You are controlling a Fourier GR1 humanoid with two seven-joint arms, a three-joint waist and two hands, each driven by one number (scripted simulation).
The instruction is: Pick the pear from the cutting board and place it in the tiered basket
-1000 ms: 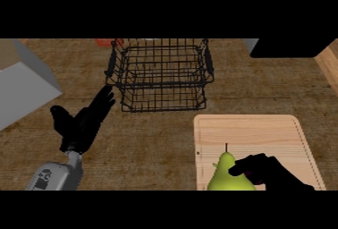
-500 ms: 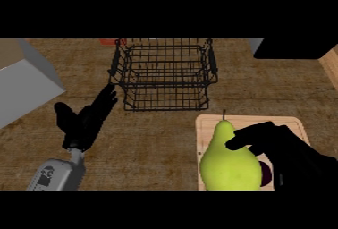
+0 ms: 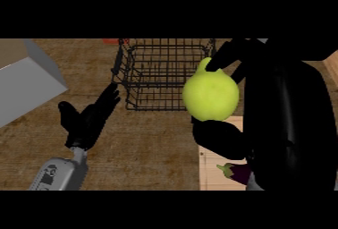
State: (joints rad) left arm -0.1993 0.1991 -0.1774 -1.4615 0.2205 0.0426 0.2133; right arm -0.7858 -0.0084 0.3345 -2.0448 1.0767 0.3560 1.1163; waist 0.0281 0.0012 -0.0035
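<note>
The yellow-green pear [image 3: 210, 94] is lifted close to the camera, held by my right hand [image 3: 277, 112], whose fingers curl over its top and whose thumb sits below it. It hangs in front of the right side of the black wire tiered basket [image 3: 158, 71]. The wooden cutting board [image 3: 214, 172] shows only as a strip at the lower right, mostly hidden by my right hand. My left hand [image 3: 86, 120] rests open on the left, fingers pointing up toward the basket.
A small purple eggplant [image 3: 236, 172] lies on the cutting board under my right hand. A grey box [image 3: 26, 85] stands at the left. A red object [image 3: 111, 41] peeks out behind the basket at the top.
My right hand has raised the pear off the cutting board and carried it up toward the basket, so it looms larger. The eggplant is now uncovered. My left hand stayed put.
</note>
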